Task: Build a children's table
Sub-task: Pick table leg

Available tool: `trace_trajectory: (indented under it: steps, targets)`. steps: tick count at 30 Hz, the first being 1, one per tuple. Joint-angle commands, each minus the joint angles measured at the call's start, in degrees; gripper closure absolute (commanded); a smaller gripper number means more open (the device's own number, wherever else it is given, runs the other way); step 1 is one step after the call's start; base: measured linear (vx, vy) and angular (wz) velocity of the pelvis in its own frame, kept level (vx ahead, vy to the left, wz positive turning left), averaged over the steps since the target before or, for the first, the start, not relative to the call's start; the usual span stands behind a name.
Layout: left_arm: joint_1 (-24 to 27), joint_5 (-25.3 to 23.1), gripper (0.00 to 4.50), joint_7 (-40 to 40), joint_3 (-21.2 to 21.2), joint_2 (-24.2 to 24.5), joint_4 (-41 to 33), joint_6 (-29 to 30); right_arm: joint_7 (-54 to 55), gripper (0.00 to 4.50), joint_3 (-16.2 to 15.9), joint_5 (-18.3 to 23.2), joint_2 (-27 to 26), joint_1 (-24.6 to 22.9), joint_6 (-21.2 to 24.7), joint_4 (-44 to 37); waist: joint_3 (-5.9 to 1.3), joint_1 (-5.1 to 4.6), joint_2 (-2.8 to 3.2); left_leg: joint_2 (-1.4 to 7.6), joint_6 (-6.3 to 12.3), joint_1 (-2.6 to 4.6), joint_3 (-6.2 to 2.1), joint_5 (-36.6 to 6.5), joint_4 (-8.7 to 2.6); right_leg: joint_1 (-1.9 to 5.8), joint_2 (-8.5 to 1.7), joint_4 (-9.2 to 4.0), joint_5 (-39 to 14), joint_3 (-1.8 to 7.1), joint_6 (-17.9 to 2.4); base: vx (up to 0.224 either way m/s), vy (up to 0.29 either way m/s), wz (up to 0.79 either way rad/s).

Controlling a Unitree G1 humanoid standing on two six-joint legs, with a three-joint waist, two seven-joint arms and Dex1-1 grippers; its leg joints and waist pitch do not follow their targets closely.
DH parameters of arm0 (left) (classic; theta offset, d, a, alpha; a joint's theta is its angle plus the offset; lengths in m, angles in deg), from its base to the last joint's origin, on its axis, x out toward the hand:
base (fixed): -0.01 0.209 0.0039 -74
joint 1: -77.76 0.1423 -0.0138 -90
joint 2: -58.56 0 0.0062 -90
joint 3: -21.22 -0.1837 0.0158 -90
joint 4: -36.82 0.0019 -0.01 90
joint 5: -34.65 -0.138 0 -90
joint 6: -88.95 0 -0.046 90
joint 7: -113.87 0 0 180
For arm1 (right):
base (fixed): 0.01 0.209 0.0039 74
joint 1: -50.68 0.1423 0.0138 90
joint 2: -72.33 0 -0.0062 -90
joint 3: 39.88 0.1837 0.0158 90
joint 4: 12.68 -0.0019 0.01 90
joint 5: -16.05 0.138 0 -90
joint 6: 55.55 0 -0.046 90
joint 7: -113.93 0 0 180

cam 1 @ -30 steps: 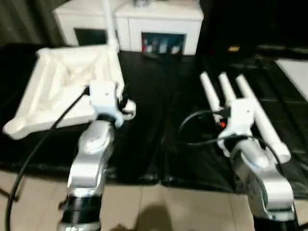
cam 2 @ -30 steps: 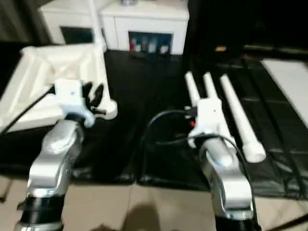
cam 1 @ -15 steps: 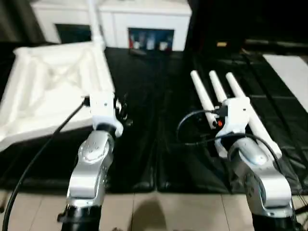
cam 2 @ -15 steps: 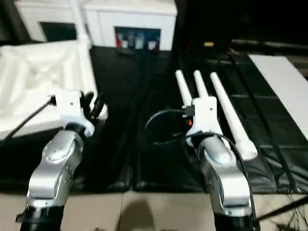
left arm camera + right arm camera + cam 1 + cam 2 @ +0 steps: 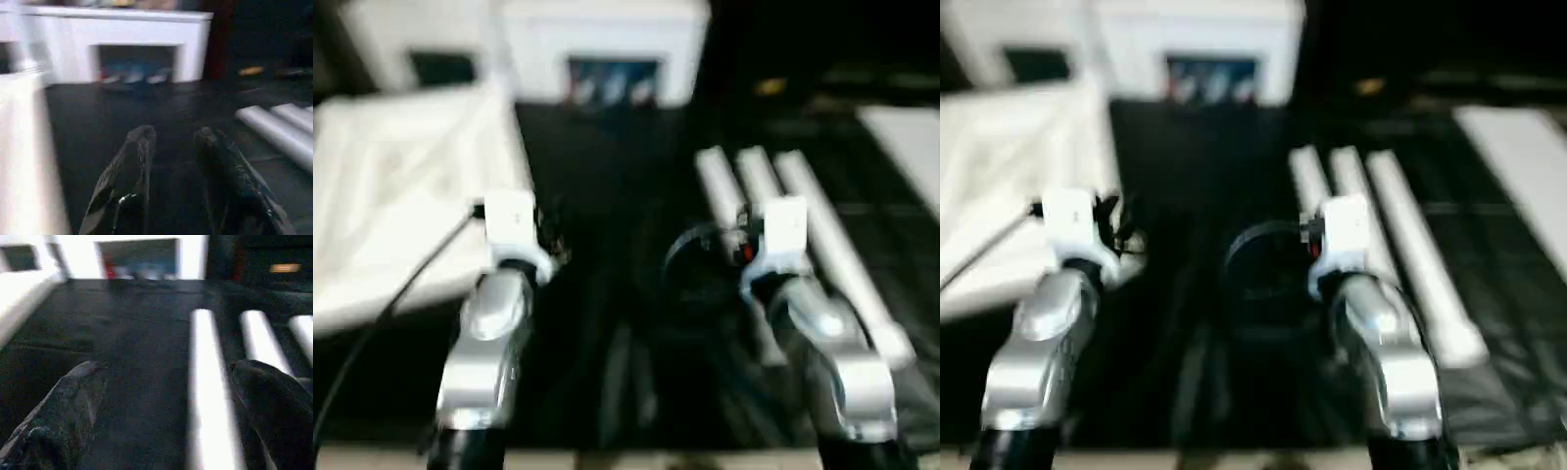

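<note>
A white tabletop lies ribbed side up on a black mat, just beside the left gripper, whose fingers stand partly apart, empty. Three white legs lie ahead of the right gripper, spread wide, holding nothing.

Dim scene, all views smeared by blur; the white tabletop and cabinet glare overexposed.
</note>
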Motion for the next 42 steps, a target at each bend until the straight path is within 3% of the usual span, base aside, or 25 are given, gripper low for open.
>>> trace_trajectory:
  steps: [1,2,3,4,5,6,7,8,9,10,11,12,13,14,15,16,18,19,20,21,24,26,31,36,42]
  targets:
    - [0.19,0.35,2.85,0.15,1.69,1.28,-0.98,0.2,-0.51,0.02,-1.54,-0.26,-0.72,0.99,0.21,-0.71,-3.28,1.9,-1.26,1.69,0.61,-6.33,-1.85,7.1,-1.34,8.11,-9.57,-6.69,2.09,6.65,-24.85,0.101,-0.034,-0.08]
    - [0.49,1.79,2.85,1.78,1.61,1.57,-1.48,0.02,0.03,0.02,-1.87,-1.04,-0.27,1.2,1.08,-0.79,-2.66,1.68,0.35,2.56,0.43,-5.99,-1.7,16.79,-6.59,5.5,-6.48,-7.98,-0.65,1.26,-22.65,0.101,-0.034,-0.08]
    - [0.54,1.9,2.85,2.25,1.41,1.81,-1.55,-0.03,0.2,0.02,-1.79,-1.05,-0.23,1.28,1.36,-0.77,-2.99,1.65,2.97,4.32,2.15,-4.19,-1.82,21.75,-12.28,4.03,-3.52,-7.39,-1.87,-1.62,-17.6,0.112,0.019,0.02]
    - [0.78,2.43,2.85,4.36,0.62,2.8,-1.85,-0.34,0.79,0.02,-1.39,-0.89,-0.01,1.64,2.77,-0.7,-2.91,1.09,4.09,5.13,2.66,-3.14,-1.92,22.44,-13.88,3.43,-2.06,-6.96,-0.55,-3.35,-14.46,0.147,0.098,-0.06]
    - [0.93,2.93,2.85,6.39,-0.07,3.74,-2.08,-0.38,0.59,0.02,-1.35,-0.52,0.61,2.0,4.97,-0.7,-3.22,0.26,5.1,7.44,4.15,-2.94,-4.09,18.78,-15.37,2.75,0.09,-3.6,1.46,-4.86,-10.93,0.147,0.098,-0.06]
    - [1.03,3.3,2.85,7.68,-0.46,4.27,-2.22,-0.5,0.36,0.02,-1.38,-0.27,1.06,2.23,6.46,-0.71,-5.38,-1.02,5.13,12.16,14.97,1.0,-8.01,24.8,-13.87,-1.32,-1.27,0.77,5.49,-4.0,-6.08,0.138,0.081,-0.1]
    - [1.18,3.51,2.85,9.51,-1.19,5.2,-2.48,-0.86,0.56,0.02,-1.93,-1.05,2.16,2.63,8.63,-0.27,-5.81,-0.83,5.1,12.46,17.32,1.33,-8.73,36.63,-12.95,-2.05,-2.26,0.91,9.47,-3.08,-5.18,0.083,0.048,0.06]
    - [1.34,3.65,2.85,11.97,-2.37,6.59,-2.81,-1.27,0.87,0.02,-2.42,-2.03,3.28,3.2,10.15,0.47,-6.11,0.03,4.36,12.28,18.69,1.38,-8.85,55.22,-11.73,-3.26,-4.02,0.26,14.7,-1.33,-2.34,0.083,0.048,0.06]
    - [1.4,3.72,2.85,12.85,-2.82,7.12,-2.92,-1.35,0.91,0.02,-2.42,-2.18,3.45,3.4,10.13,0.72,-5.91,0.52,3.57,10.24,17.12,0.04,-7.78,57.76,-11.68,-2.87,-5.17,-0.93,17.32,-0.51,-0.75,0.014,0.052,-0.01]
    - [1.64,4.01,2.85,14.94,-3.89,8.4,-3.32,-1.48,1.26,0.02,-2.13,-2.38,3.65,4.06,11.43,1.26,-5.69,1.0,3.01,8.47,15.38,-1.59,-6.25,51.79,-11.75,-1.86,-5.49,-1.97,18.84,-0.38,-1.18,0.0,0.0,0.0]
    - [1.82,4.23,2.85,16.41,-4.64,9.31,-3.61,-1.58,1.53,0.02,-1.93,-2.55,3.8,4.53,12.46,1.64,-5.17,1.72,1.87,5.33,10.67,-5.13,-2.56,33.09,-12.65,0.72,-6.6,-2.97,21.69,-0.75,-2.97,0.0,0.0,0.0]
    - [2.02,5.08,2.85,19.44,-5.87,11.08,-4.2,-0.86,1.81,0.02,-1.74,-2.73,4.09,5.38,13.75,2.33,-4.72,2.46,1.54,5.75,5.78,-4.83,-1.58,16.41,-14.06,1.27,-7.07,-4.3,15.79,-1.26,-4.96,0.0,0.0,0.0]
    - [2.25,6.29,2.85,22.44,-6.84,12.63,-4.91,0.02,1.67,0.02,-1.78,-2.79,4.52,6.15,14.82,2.91,-4.43,2.4,1.62,6.09,3.93,-4.48,-1.62,10.61,-14.86,1.33,-6.87,-4.46,10.85,-1.57,-6.6,0.0,0.0,0.0]
    - [2.51,7.65,2.85,26.36,-8.07,14.95,-5.86,1.07,1.6,0.02,-1.77,-3.02,4.96,7.2,15.63,3.71,-4.11,1.85,2.18,6.87,1.06,-3.88,-1.64,2.29,-16.07,1.07,-5.77,-4.53,2.06,-2.08,-9.55,-0.081,0.002,-0.08]
    - [2.68,8.37,2.85,29.36,-9.08,17.05,-6.62,1.6,1.83,0.02,-1.6,-3.39,5.19,8.1,16.07,4.36,-3.82,1.44,2.68,7.19,-1.49,-3.5,-1.37,-3.93,-16.89,0.48,-5.06,-4.68,-5.54,-2.24,-10.61,-0.088,0.008,-0.11]
    - [2.72,8.57,2.85,29.99,-9.25,17.5,-6.82,1.76,1.81,0.02,-1.62,-3.4,5.27,8.27,16.35,4.46,-3.57,1.16,2.72,7.31,-2.97,-3.33,-1.28,-6.94,-17.21,0.06,-4.89,-4.85,-8.91,-2.16,-10.56,-0.088,0.008,-0.11]
    - [2.9,10.25,2.85,35.59,-10.41,21.4,-8.47,3.27,2.05,0.02,-2.41,-3.8,6.44,9.83,19.11,5.12,-3.21,0.96,2.42,7.23,-7.66,-2.74,-1.02,-15.32,-17.66,-0.84,-5.48,-5.8,-19.62,-1.61,-8.45,-0.082,0.012,-0.11]
    - [2.9,10.27,2.85,35.64,-10.41,21.44,-8.49,3.29,2.06,0.02,-2.42,-3.81,6.45,9.85,19.14,5.12,-3.21,0.96,2.42,7.23,-7.66,-2.74,-1.02,-15.32,-17.66,-0.84,-5.48,-5.8,-19.62,-1.61,-8.45,-0.079,0.014,-0.1]
    - [2.89,11.6,2.85,38.83,-10.7,23.34,-9.55,3.97,2.52,0.02,-3.06,-4.47,7.15,10.69,21.8,5.31,-3.09,1.14,2.43,7.25,-9.29,-2.14,-0.94,-17.17,-17.51,-1.67,-5.85,-6.43,-22.64,-1.16,-7.1,-0.081,0.013,-0.05]
    - [2.77,12.29,2.85,40.28,-10.8,24.23,-10.07,4.44,2.86,0.02,-3.46,-4.93,7.52,11.13,23.63,5.47,-3.15,1.17,2.48,7.16,-9.98,-2.2,-0.98,-17.58,-17.58,-1.78,-5.88,-6.44,-23.25,-1.11,-6.68,-0.076,0.017,-0.06]
    - [1.94,15.34,2.85,44.4,-11.65,27.12,-12.13,6.82,4.16,0.02,-3.51,-5.38,7.63,12.6,30.32,7.08,-3.59,0.98,2.66,7.12,-11.37,-2.7,-0.92,-16.47,-18.16,-1.74,-5.16,-5.51,-17.25,-1.41,-6.42,-0.045,0.014,-0.06]
    - [1.42,16.04,2.85,44.86,-12.27,27.64,-12.99,7.56,4.57,0.02,-3.1,-5.34,7.24,13.04,32.62,7.78,-3.61,1.08,2.42,7.16,-11.16,-2.39,-0.48,-16.85,-17.95,-2.13,-5.42,-5.77,-17.33,-1.22,-6.42,0.0,0.0,0.0]
    - [0.7,16.78,2.85,45.19,-12.7,27.2,-14.27,8.48,3.55,0.02,-2.24,-3.68,6.42,13.11,38.15,8.15,-3.91,1.2,2.03,7.36,-9.89,-2.84,0.13,-13.67,-17.86,-2.03,-5.71,-5.84,-17.77,-1.39,-6.18,0.0,0.0,0.0]
    - [0.57,16.95,2.85,45.39,-12.93,27.69,-14.77,8.87,3.5,0.48,-2.21,-3.77,6.31,13.14,41.05,8.41,-4.02,1.42,1.81,7.27,-9.67,-2.54,0.7,-13.0,-17.44,-2.55,-5.84,-6.16,-18.18,-1.07,-5.76,0.0,0.0,0.0]
    - [0.59,17.67,2.85,45.81,-13.33,28.61,-15.86,10.12,3.07,1.02,-2.53,-3.46,6.74,13.39,43.39,9.11,-4.38,1.86,1.72,7.49,-9.14,-2.64,1.47,-9.22,-17.5,-2.45,-5.25,-5.58,-12.98,-1.21,-6.06,0.0,0.0,0.0]
